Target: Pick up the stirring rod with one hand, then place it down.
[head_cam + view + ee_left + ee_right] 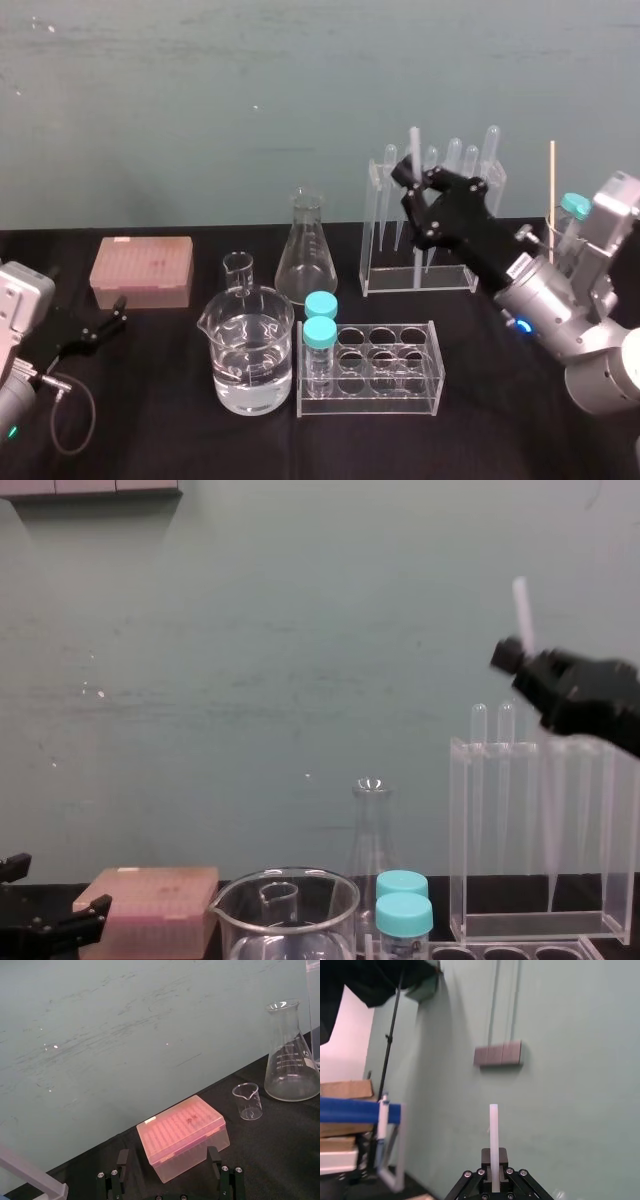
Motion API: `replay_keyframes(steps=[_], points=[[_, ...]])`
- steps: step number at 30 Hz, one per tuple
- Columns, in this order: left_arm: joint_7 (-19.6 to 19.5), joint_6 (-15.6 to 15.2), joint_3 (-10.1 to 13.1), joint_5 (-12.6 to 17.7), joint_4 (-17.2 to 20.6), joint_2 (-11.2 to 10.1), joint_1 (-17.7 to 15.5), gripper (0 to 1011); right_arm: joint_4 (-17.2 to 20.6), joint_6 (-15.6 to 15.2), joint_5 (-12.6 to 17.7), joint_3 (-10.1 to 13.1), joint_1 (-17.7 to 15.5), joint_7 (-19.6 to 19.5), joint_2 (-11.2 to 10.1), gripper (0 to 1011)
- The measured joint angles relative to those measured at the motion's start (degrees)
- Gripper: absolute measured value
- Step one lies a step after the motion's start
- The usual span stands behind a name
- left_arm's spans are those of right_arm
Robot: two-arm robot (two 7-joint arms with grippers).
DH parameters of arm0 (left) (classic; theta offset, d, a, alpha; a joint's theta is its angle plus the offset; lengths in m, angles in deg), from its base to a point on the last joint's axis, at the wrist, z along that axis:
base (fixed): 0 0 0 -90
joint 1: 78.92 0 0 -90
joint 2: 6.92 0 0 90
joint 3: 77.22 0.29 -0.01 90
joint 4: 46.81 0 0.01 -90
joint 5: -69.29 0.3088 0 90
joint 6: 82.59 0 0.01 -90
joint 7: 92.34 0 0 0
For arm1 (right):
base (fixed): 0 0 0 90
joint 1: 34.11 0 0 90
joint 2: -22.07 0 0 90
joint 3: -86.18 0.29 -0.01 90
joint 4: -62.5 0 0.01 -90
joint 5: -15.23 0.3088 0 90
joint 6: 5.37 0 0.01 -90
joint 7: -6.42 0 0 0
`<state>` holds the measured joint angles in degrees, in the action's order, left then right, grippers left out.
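L gripper (118, 310) sits parked low at far left of the black table (150, 430), thin fingers spread apart. In L wrist view its fingers (120, 1160) stand either side of a pink tip box (182, 1135), not touching it. The box lies flat toward back-left of the table.

Next along is a small beaker (238, 270), upright, just behind a big beaker (250, 350) part-filled w/ clear liquid. A conical flask (304, 250) stands just right of the small beaker.

In front, right of the big beaker, a low clear rack (390, 398) holds two teal-capped vials (320, 333) in its left-end holes, one behind the other.

Behind that, near the wall, a tall clear rack (420, 278) stands w/ bulb-topped pipettes (491, 145) hanging in it.

R gripper (411, 178) is raised at the tall rack's upper-left corner, arm coming in from the right. Its fingers are clenched on the stirring rod (414, 142). The rod is off the table and near upright w/ a slight lean. Its upper end pokes up past the fingers; see stirring rod (493, 1130) in R wrist view and stirring rod (521, 605) in chest view. Below the fingers it runs down among the pipettes. Can't tell where it ends or whether it touches the rack.

A thin wooden stick (551, 200) stands upright just right of the tall rack.
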<state>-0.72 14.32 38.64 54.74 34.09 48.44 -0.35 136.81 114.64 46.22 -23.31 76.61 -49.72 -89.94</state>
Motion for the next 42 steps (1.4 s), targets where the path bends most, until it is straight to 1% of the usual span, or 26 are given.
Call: replay_keyframes(steps=[1, 2, 5, 6, 7, 10, 14, 19, 42], points=[[0.00, 0.00, 0.00, 0.00, 0.00, 0.00, 0.00, 1000, -0.21, 1.15, -0.26, 0.32, -0.06, 0.14, 0.06, 69], [0.00, 0.00, 0.00, 0.00, 0.00, 0.00, 0.00, 1000, -0.75, 3.11, -0.47, 0.91, -0.16, 0.63, 0.14, 69], [0.00, 0.00, 0.00, 0.00, 0.00, 0.00, 0.00, 1000, -2.28, 5.60, -0.09, 1.95, -0.42, 1.90, 0.16, 69], [0.00, 0.00, 0.00, 0.00, 0.00, 0.00, 0.00, 1000, -2.28, 5.60, -0.09, 1.95, -0.42, 1.90, 0.16, 69], [0.00, 0.00, 0.00, 0.00, 0.00, 0.00, 0.00, 1000, -3.02, 6.39, 0.42, 2.41, -0.63, 2.66, 0.09, 69], [0.00, 0.00, 0.00, 0.00, 0.00, 0.00, 0.00, 1000, -4.41, 7.06, 1.26, 3.17, -1.21, 3.85, -0.20, 69], [0.00, 0.00, 0.00, 0.00, 0.00, 0.00, 0.00, 1000, -5.45, 6.95, 1.28, 3.87, -2.37, 4.06, -0.63, 69], [0.00, 0.00, 0.00, 0.00, 0.00, 0.00, 0.00, 1000, -5.81, 5.62, 0.44, 4.62, -3.64, 3.53, -0.85, 69], [0.00, 0.00, 0.00, 0.00, 0.00, 0.00, 0.00, 1000, -5.79, 5.74, 0.48, 4.43, -3.37, 3.46, -0.82, 69]])
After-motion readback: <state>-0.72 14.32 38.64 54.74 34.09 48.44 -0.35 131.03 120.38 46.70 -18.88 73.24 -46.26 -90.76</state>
